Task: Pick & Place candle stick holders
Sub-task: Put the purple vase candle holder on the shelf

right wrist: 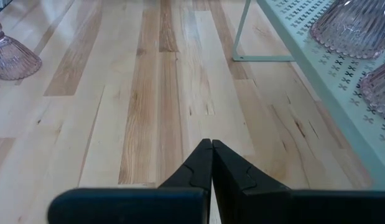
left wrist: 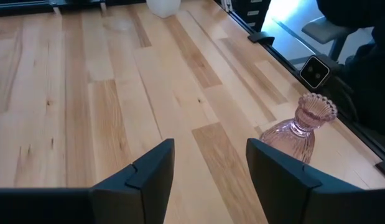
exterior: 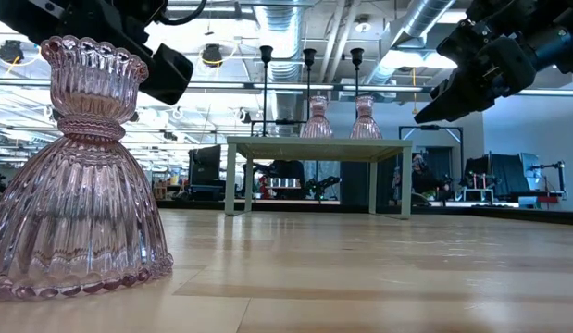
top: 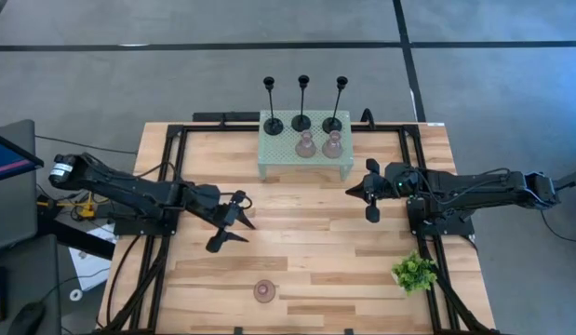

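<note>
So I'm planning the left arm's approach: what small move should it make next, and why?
Probably ease the left gripper forward and toward the lone pink glass holder. Its jaws stand apart and empty over bare table, with the holder off to one side, while five others already sit on the mint shelf.

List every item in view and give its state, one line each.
Black holders: three, upright on shelf.
Pink holders on shelf: two, upright.
Pink holder on table: upright, alone.
Shelf: standing on table.
Plant: upright.
Left gripper: open, empty.
Right gripper: shut, empty.
</note>
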Available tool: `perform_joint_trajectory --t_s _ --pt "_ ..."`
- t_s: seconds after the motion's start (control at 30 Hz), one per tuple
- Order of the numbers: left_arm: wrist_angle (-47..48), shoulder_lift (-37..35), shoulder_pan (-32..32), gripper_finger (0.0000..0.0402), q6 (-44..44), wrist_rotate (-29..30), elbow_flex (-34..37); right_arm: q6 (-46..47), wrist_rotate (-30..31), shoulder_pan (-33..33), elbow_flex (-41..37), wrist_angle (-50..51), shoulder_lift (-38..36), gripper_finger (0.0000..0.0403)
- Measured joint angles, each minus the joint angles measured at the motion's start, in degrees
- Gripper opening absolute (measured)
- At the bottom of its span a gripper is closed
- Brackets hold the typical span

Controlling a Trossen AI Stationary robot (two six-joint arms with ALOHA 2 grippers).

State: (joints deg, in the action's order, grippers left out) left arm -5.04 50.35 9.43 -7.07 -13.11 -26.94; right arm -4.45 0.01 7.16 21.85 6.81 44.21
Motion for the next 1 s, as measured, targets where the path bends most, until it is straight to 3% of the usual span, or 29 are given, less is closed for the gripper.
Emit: perform_joint_trajectory --t_s 0.77,1.0 --pt "-1.31 0.04 2.3 0.0199 -0.24 -0.65 0.02 -0.02 0.0 0.02 0.0 0.0 0.0 0.0" --pt "-1.94 3.22 6.28 0.0199 -8.25 -0.75 1.0 4.72 0.01 0.02 0.0 -0.03 0.0 0.0"
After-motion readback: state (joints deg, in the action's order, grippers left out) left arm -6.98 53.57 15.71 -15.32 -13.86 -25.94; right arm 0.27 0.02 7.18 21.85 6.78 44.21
